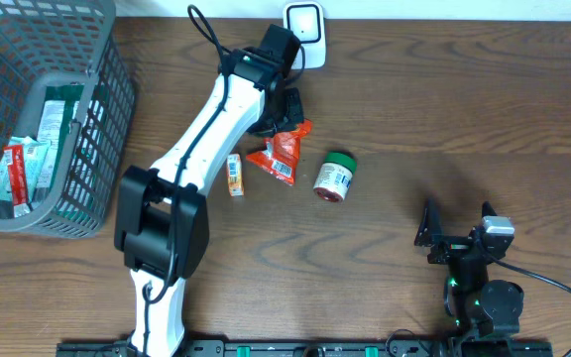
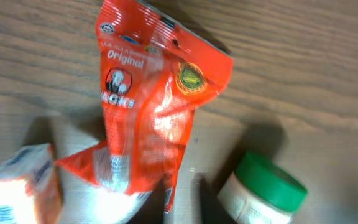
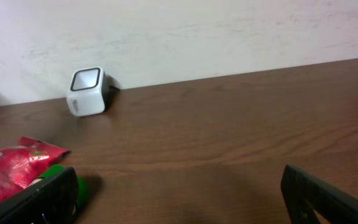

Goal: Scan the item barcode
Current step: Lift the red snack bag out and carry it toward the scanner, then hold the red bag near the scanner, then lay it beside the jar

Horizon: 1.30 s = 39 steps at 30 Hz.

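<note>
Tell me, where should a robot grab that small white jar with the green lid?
The small white jar with the green lid lies on its side on the wooden table, apart from the orange foil snack packet. Probably pinch across its round body, coming from straight above: both curved flanks are free.

A red snack packet [image 2: 148, 106] is lying crumpled across the wooden table [image 2: 303, 56] — a small white-and-orange box [image 2: 20, 186] is sitting just beside its lower left, a green-lidded jar [image 2: 263, 190] resting near its lower right.
</note>
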### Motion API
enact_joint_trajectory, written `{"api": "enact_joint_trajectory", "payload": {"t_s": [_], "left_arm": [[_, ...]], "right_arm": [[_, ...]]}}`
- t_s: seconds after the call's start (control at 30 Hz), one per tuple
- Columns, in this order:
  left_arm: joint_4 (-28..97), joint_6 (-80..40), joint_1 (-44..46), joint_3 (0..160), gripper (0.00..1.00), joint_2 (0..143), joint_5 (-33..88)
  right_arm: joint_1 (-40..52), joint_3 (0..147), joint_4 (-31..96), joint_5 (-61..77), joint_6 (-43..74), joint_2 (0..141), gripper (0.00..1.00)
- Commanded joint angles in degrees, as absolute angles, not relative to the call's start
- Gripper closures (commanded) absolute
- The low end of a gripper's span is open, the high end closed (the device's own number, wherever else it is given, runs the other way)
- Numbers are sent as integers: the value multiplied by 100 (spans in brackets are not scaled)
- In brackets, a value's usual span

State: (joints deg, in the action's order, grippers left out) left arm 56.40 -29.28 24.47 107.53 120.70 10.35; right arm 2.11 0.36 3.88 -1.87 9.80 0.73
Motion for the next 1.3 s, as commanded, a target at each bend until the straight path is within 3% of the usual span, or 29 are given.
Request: {"api": "enact_joint_trajectory", "payload": {"t_s": [0.0, 0.8, 0.97, 1.27], "left_arm": [[5870, -2370, 2456, 10860, 93, 11867, 1044], [5476, -2165, 2558, 10022, 89, 12591, 897], [5312, -2165, 2558, 10210, 78, 12195, 878], [5074, -2167, 2491, 10141, 77, 12145, -1122]], "right_arm": [[169, 30, 410, -183, 915, 75, 1], [169, 30, 412, -183, 915, 75, 1], [169, 30, 410, -183, 915, 75, 1], [169, 30, 412, -183, 915, 75, 1]]}}
